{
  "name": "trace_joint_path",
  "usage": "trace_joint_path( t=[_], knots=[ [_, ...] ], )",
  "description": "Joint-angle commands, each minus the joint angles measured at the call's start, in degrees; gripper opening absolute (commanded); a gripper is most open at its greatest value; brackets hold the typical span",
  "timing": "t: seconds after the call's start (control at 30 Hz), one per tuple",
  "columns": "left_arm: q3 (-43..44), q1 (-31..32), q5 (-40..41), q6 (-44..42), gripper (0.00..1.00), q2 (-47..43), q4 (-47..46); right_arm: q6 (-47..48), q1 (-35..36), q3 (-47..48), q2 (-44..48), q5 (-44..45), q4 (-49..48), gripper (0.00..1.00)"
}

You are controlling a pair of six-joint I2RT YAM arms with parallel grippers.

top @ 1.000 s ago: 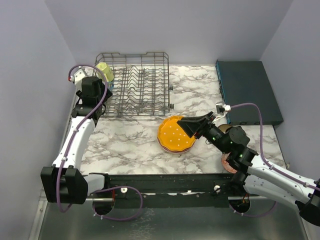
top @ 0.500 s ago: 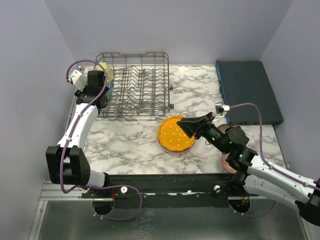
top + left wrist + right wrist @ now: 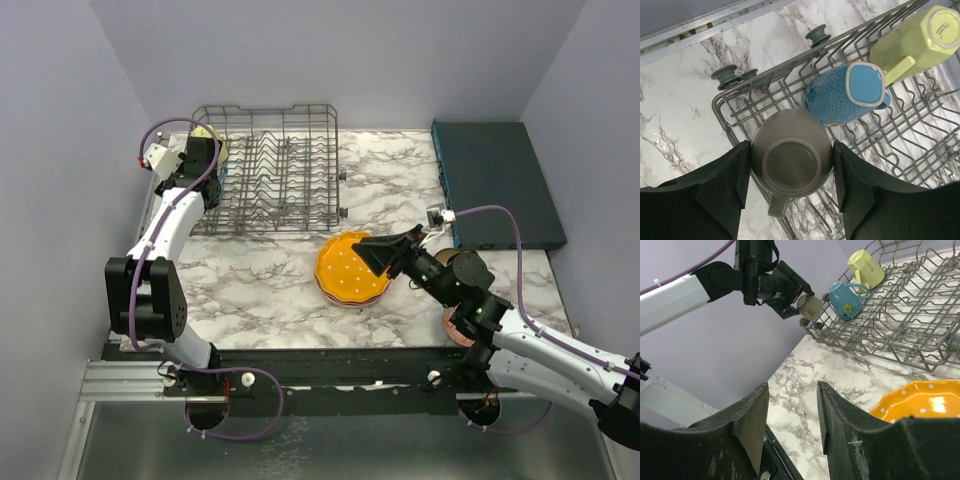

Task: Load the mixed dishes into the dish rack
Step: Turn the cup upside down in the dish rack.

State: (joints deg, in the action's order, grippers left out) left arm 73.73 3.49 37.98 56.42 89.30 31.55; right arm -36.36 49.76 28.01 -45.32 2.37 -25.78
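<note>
The grey-olive mug [image 3: 792, 150] is clamped between the fingers of the left gripper [image 3: 792, 172], with its base turned toward the wrist camera, over a corner of the dish rack [image 3: 920, 135]. Just beyond the fingertips, a blue mug [image 3: 847, 95] and a yellow mug [image 3: 920, 37] are seen on the tines. The right gripper [image 3: 790, 425] is held spread, with nothing between its fingers; the orange plate [image 3: 920, 402] lies near one finger.

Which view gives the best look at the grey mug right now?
Left wrist. The grey mug sits mid-frame, gripped in the left pincer, base toward the camera and handle visible. Right wrist shows it small, from the side, at the rack corner. In top external the left arm mostly hides it.
</note>
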Motion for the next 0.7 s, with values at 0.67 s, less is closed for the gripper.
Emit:
trace_joint_path(
  t=[0.67],
  knots=[
    [6.59,-0.74,3.9,5.71,0.0,11.07,2.66,1.9,-0.1,-1.21,0.5,2.46,1.65,0.49]
  ],
)
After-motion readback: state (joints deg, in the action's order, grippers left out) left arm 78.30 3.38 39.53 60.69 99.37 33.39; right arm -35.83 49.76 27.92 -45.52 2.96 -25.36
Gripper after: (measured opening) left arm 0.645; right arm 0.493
